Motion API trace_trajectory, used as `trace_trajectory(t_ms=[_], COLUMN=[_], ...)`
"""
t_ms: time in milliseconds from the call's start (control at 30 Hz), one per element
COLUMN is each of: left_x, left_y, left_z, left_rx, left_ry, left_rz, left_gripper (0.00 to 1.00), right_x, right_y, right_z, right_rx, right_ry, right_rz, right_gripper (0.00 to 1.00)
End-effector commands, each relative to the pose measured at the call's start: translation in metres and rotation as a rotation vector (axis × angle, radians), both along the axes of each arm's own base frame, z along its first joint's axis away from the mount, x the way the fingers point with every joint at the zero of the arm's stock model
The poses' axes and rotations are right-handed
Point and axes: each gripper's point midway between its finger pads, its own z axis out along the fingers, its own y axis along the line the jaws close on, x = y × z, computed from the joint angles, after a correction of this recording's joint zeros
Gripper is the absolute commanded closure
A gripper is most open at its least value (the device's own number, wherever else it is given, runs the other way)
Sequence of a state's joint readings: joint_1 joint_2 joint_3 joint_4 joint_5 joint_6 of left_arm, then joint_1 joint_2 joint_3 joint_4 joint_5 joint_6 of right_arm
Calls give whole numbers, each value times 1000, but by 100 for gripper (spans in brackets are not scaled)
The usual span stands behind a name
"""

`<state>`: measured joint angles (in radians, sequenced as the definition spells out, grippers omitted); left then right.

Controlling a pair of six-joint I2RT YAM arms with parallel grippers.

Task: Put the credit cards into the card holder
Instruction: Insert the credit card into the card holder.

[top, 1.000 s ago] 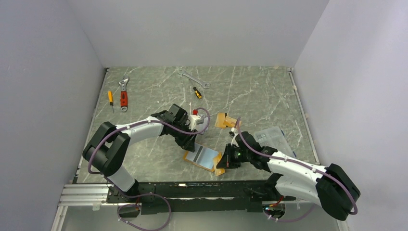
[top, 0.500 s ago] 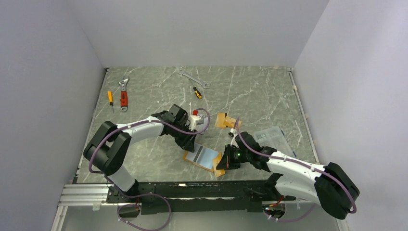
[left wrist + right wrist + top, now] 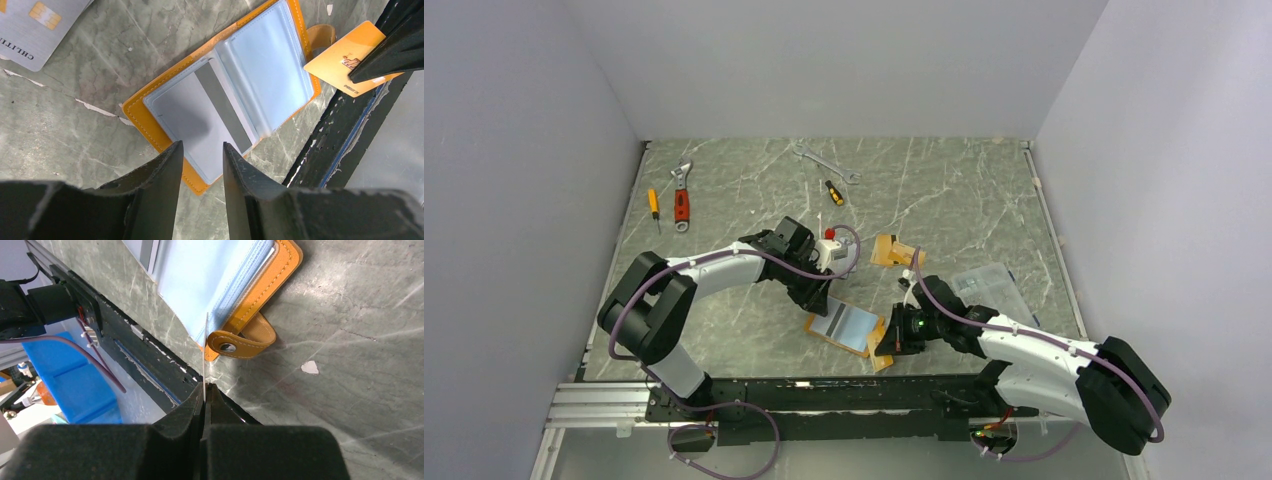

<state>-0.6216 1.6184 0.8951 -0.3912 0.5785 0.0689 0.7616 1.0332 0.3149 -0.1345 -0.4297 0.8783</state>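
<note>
- Lying open on the table (image 3: 964,200) near its front edge, between the two arms: the card holder (image 3: 845,331), clear pockets facing up.
- Tucked in the left-hand pocket: a grey card (image 3: 200,112) with a dark stripe.
- Sticking out past the holder's edge on the right arm's side: the snap tab (image 3: 241,340).
- Clamped tight in the right gripper (image 3: 204,390): an orange card (image 3: 345,67), seen edge-on from that wrist, its far end at the rim of the clear pocket just beside the tab; cannot tell whether touching.
- Hanging just above the holder's left page: the left gripper (image 3: 200,155), fingers apart, nothing between them.
- Flat on the table beside the holder: a silver card (image 3: 35,25) with a gold chip.
- Further back: more orange cards (image 3: 889,250), near a clear box (image 3: 994,290).
</note>
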Motion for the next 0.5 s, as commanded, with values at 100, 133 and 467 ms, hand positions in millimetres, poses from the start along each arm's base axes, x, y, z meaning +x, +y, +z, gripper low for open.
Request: trace_trajectory(t_ms=[100, 133, 467], left_x=[5, 5, 5], left_y=[-6, -6, -7], left_z=[14, 14, 17], left_rx=[-35, -35, -41], left_ry=[-33, -34, -36], left_rz=[-27, -28, -30], left_gripper=[61, 61, 62], right_x=[-6, -7, -9], right_y=[-3, -4, -4], right_z=[-3, -4, -7], right_rx=[-5, -7, -10], right_ry=[14, 16, 27], right_rz=[18, 21, 31], right_gripper=[100, 100, 100])
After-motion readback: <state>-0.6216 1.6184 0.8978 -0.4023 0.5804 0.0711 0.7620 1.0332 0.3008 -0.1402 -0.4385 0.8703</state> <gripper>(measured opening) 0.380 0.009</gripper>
